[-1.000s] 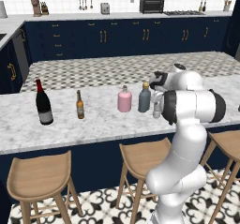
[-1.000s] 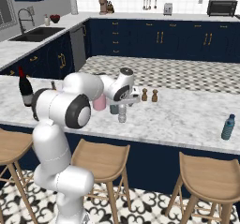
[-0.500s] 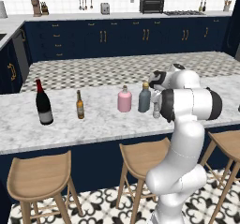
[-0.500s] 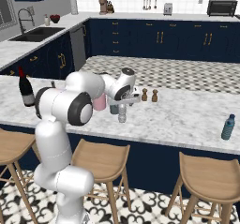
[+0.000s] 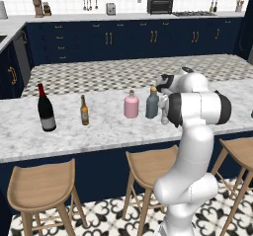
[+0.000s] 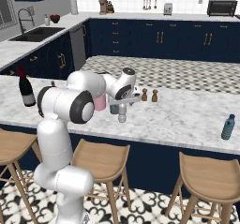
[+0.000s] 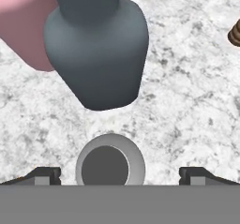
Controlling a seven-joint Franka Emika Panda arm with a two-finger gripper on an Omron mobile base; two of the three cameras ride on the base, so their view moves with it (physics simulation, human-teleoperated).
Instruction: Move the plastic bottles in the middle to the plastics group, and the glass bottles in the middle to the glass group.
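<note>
Looking at the left base view first, the small slim clear silvery-grey plastic bottle (image 5: 165, 115) stands at the middle right of the picture on the white marble counter (image 5: 99, 131), half hidden by the white robot arm (image 5: 197, 109), just beside the squat slate-blue glass bottle with a tan cap (image 5: 152, 103) and near the squat pink glass bottle (image 5: 131, 105); the tall dark wine bottle (image 5: 46, 109) and the slim amber-brown bottle (image 5: 84, 111) stand well apart at the left. In the right base view, the silvery bottle (image 6: 122, 112) is in the middle, under the two-finger gripper (image 6: 123, 101), and a small teal-blue bottle (image 6: 228, 127) waits far right. In the hand view, the silvery bottle's round top (image 7: 110, 160) sits at the bottom middle, between the two dark finger tips (image 7: 44, 175), which stand wide apart and hold nothing. I think the best way is to go straight down, keep the bottle centred, squeeze gently, and not bump the slate-blue one above it.
</note>
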